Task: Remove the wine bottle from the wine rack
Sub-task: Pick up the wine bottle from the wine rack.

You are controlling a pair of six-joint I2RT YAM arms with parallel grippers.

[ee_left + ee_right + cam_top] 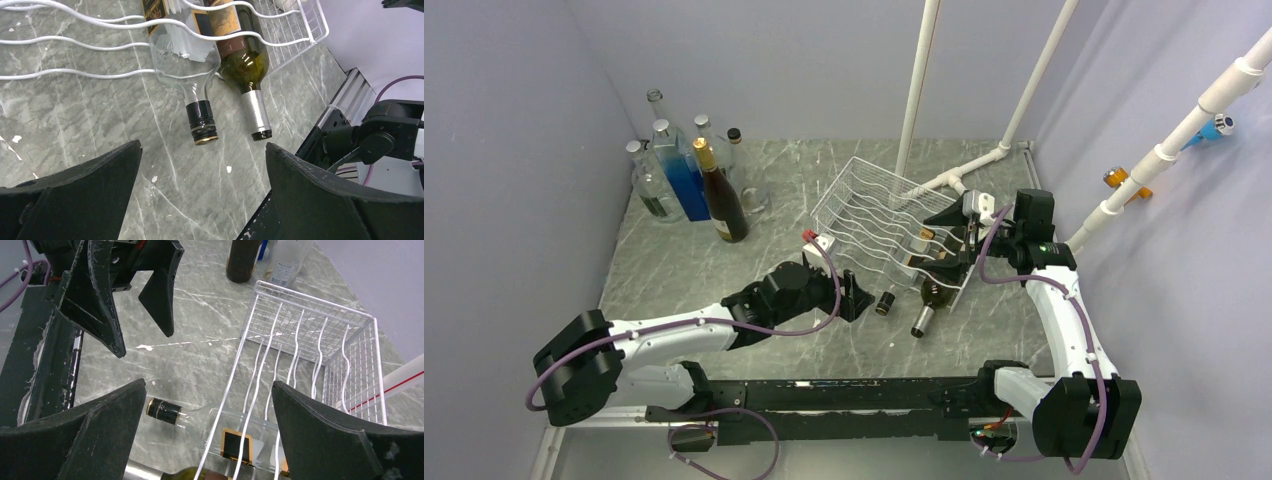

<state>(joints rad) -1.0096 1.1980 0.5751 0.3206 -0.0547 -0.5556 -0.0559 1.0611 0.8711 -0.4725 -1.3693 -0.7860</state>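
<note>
Wine rack (856,196) cradles seemingly empty clear bottle (182,52), wine bottle (245,62); left hand (202,150), right hand (208,385) spread wide.

Worktop (674,270): grey marble pattern, pale veins, white flecks.
Wine rack (864,205): white wire; wavy rows, fine grid at the ends.
Wine bottle (245,62): dark olive-green glass, silver foil neck, tan label.
Clear bottle (182,62), at 9 o'clock of the wine bottle in the left wrist view: colourless glass, black cap with gold band, black-and-gold label.
Blue bottle (686,180), at 10 o'clock on the worktop: deep blue.
Dark bottle (724,205), at 3 o'clock of the blue one: brown-black glass, gold foil top.
Pipes (917,90): white.
Left tool (202,150), right tool (208,385): black.
Arms (674,335): white links, black joints.
Cables (534,385): purple.
Walls (524,100): pale lilac-grey.
</note>
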